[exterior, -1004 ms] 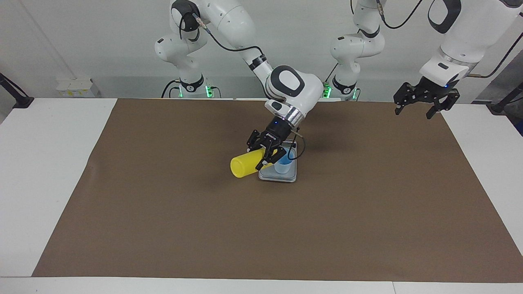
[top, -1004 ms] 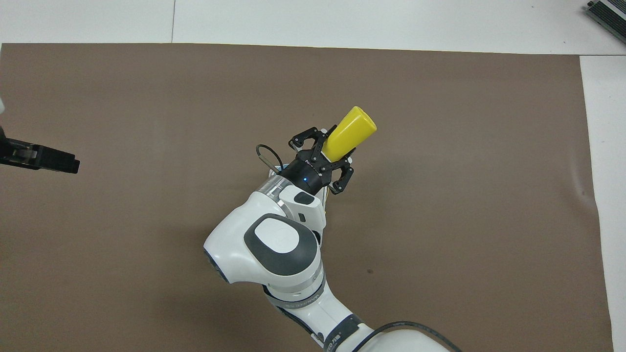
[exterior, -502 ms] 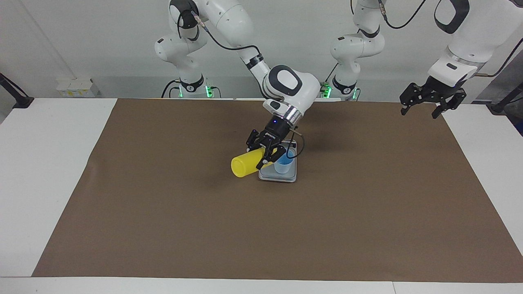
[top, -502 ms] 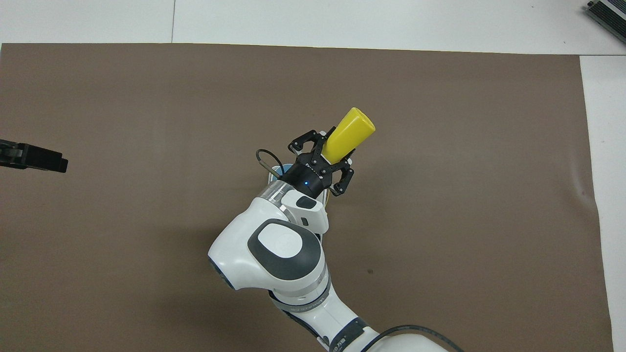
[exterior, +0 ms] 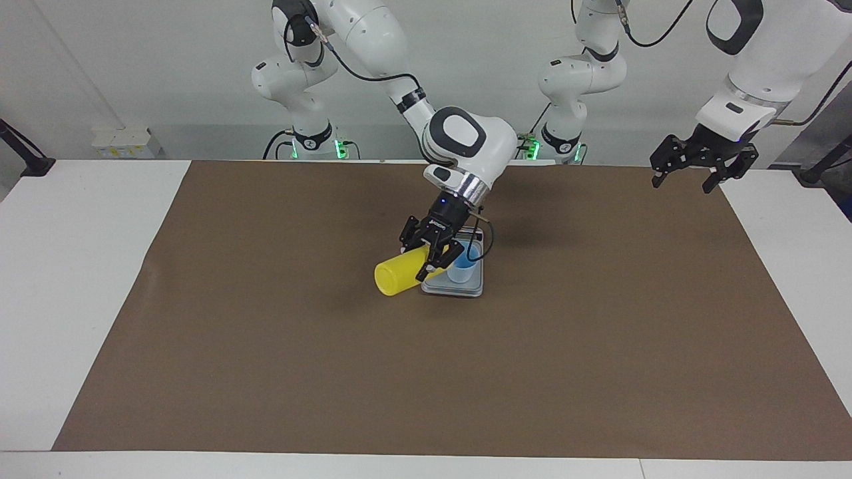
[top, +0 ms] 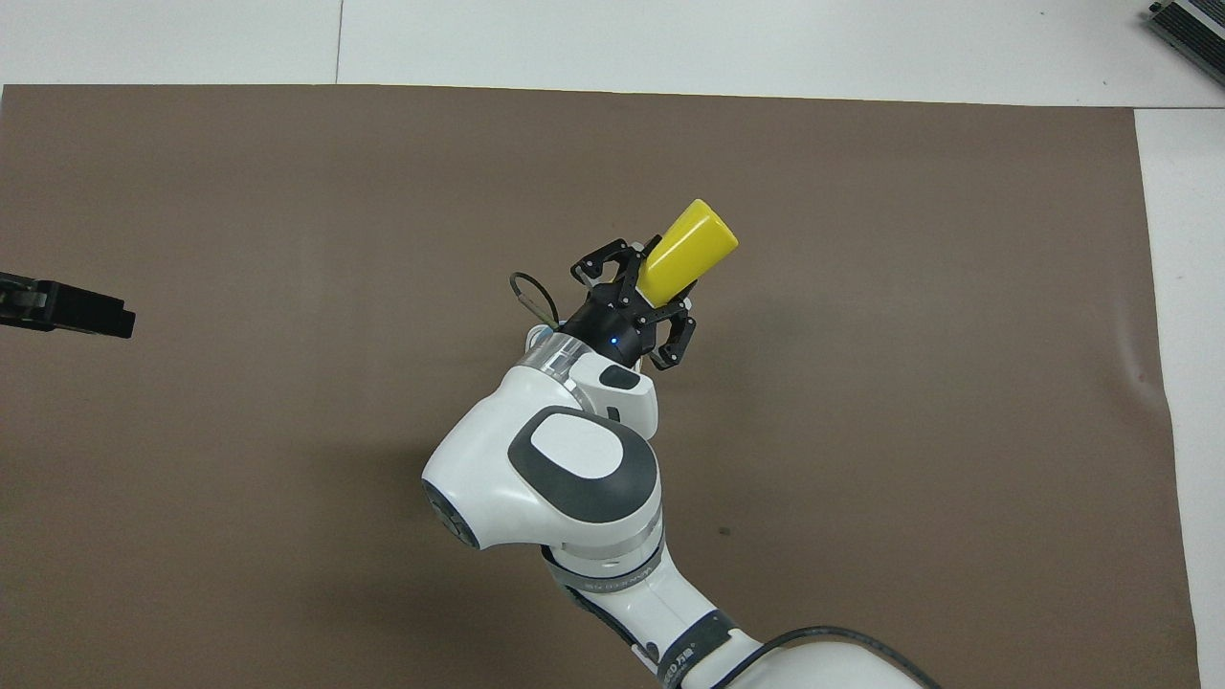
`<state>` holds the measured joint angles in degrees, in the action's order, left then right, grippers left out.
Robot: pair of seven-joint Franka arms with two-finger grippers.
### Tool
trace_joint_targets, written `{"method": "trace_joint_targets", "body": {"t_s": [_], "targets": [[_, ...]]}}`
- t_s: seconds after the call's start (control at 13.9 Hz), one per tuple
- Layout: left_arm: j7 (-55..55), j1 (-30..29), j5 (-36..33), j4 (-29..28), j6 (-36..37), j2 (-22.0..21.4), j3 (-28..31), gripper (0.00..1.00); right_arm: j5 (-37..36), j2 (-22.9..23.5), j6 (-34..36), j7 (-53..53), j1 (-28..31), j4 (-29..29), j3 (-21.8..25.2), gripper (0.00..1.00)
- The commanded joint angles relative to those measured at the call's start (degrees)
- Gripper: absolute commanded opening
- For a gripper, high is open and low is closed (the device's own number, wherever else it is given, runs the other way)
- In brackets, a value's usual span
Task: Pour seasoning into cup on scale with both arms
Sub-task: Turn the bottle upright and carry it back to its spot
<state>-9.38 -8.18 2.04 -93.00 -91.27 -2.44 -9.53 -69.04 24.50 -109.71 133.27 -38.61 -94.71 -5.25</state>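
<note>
Above brown mat (exterior: 266, 346), right gripper (exterior: 436, 256) tips seasoning (exterior: 396, 273) toward cup (exterior: 461, 271).

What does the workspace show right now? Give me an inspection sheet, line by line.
Surface: white table under a brown mat.
Job's things: yellow bottle tipped on its side, nozzle end toward the blue cup; cup upright on the scale.
Clutter: nothing seen.
Grippers: right tool shut on the bottle beside the cup; left tool open, waiting in the air over the mat's edge at the left arm's end.
Cables: black cable looping beside the right tool, over the scale.
Surroundings: white wall; arm bases with green lights.
</note>
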Motion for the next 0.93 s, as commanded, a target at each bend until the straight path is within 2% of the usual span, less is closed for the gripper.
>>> {"method": "trace_joint_targets", "body": {"t_s": [0.0,0.43,0.86], "targets": [[0.3,-0.3,0.7,-1.5,-0.3,-1.5,0.0,1.00,9.0,-5.3,-5.9,-0.1,3.8,-1.2,-0.6,0.00],[0.3,-0.3,0.7,-1.5,-0.3,-1.5,0.0,1.00,33.9,-9.2,-6.4,-2.6,10.0,-1.3,-0.6,0.00],[0.5,-0.3,0.7,-1.5,-0.8,-1.5,0.0,1.00,58.6,-10.6,-5.6,-16.6,18.4,-3.1,-0.6,0.00]]}}
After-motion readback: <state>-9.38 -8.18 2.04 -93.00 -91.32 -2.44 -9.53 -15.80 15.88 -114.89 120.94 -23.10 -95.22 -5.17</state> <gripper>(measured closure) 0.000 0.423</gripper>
